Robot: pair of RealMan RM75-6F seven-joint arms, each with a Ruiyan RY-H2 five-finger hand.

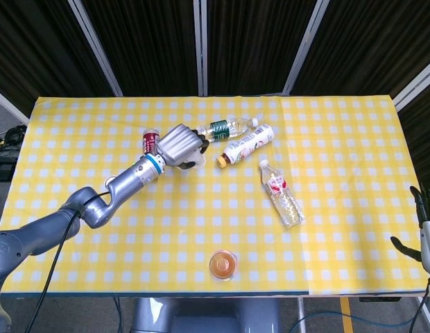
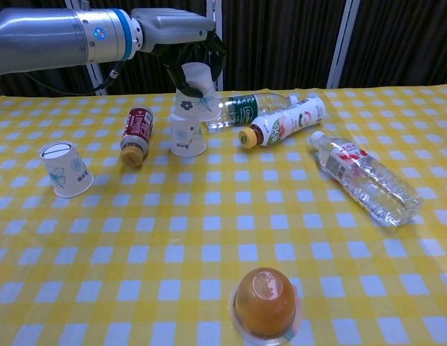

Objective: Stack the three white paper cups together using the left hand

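My left hand grips a white paper cup from above, mouth down and clear of the table. The cup hangs just over a second white cup, which stands upside down on the yellow checked cloth. In the head view the left hand covers both of these cups. A third white cup sits upside down at the near left, apart from the others. My right hand hangs at the table's right edge, its fingers apart and holding nothing.
A red-labelled bottle lies just left of the standing cup. A green-labelled bottle and a white bottle with a yellow cap lie to its right. A clear water bottle lies further right, and an orange jelly cup stands near the front edge.
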